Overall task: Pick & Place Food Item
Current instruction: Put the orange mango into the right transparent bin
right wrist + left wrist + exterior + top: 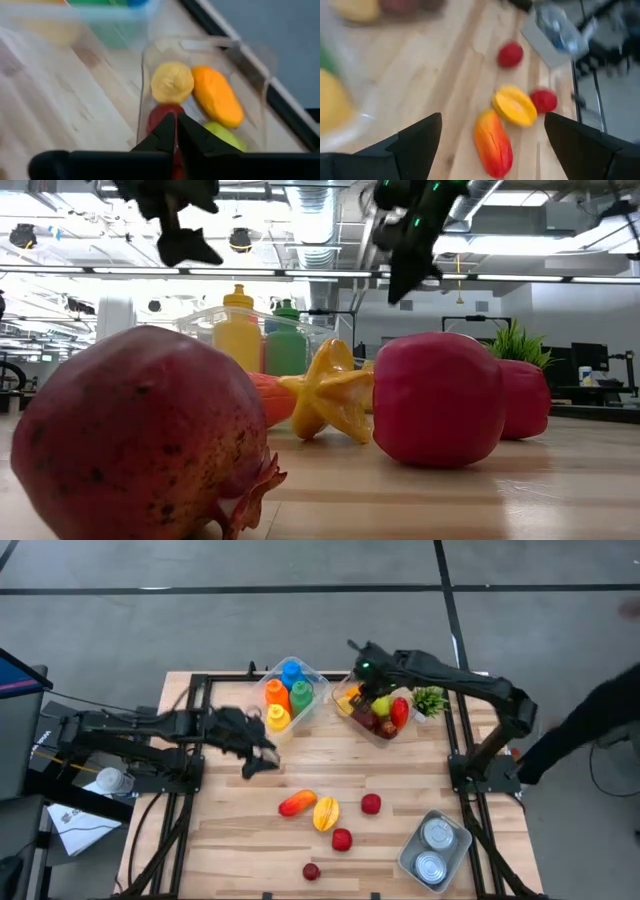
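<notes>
facing yellow fruit (172,83), right tool (176,131) empty

A red fruit (161,116) lies partly hidden behind the right hand (176,131).

Counting the loose food on the table: five pieces. One red-orange mango (297,803), one yellow starfruit (326,812), two red apples (371,804), one dark pomegranate (311,871) nearest the front edge. Two clear bins (318,700) and one grey bin in all. Four bottles (291,673) in the back one. Two cans (437,833) in the front-right one. One green plant (430,700).
</notes>
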`<act>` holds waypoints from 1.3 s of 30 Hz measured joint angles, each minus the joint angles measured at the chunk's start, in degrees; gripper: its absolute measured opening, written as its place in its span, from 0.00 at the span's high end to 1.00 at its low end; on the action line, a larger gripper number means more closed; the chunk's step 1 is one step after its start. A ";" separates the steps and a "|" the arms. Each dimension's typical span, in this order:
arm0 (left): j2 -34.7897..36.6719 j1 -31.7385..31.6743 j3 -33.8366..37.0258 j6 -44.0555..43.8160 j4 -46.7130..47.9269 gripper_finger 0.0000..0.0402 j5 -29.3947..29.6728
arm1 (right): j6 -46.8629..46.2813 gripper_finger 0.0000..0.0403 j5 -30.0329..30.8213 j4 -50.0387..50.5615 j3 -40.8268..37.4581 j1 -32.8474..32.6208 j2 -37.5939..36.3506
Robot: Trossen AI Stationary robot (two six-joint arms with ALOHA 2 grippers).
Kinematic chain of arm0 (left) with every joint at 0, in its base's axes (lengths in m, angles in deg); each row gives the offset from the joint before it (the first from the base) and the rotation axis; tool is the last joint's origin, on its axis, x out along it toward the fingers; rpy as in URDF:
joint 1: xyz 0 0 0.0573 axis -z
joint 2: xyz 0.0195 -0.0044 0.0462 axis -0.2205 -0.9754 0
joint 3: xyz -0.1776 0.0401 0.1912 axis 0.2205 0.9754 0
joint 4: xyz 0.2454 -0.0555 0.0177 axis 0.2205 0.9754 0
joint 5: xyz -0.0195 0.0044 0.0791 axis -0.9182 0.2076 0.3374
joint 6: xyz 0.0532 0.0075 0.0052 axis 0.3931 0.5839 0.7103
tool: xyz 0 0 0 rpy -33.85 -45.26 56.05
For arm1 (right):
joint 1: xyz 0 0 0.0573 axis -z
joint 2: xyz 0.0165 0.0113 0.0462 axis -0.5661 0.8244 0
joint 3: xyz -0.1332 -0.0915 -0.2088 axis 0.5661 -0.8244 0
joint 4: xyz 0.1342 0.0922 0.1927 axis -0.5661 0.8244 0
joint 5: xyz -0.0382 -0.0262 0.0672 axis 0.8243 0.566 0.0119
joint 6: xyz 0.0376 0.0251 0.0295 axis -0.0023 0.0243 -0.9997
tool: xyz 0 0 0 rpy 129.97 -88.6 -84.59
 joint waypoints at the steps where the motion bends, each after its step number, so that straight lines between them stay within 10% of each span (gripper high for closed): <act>1: 0.00 1.70 1.59 0.75 -1.43 0.15 0.34 | -0.09 0.96 0.06 0.09 0.07 -0.24 -1.55; 19: -12.55 24.50 17.27 3.30 -38.96 0.15 22.04 | -0.07 0.35 -0.12 3.70 0.18 -5.20 -14.65; 27: -27.56 28.69 17.29 -6.94 -43.02 0.15 33.68 | 0.15 0.32 0.06 5.74 0.15 -6.67 -13.44; 39: -40.69 31.46 14.72 -11.74 -46.35 0.16 33.77 | 0.55 0.32 0.30 5.63 0.14 -6.56 -13.51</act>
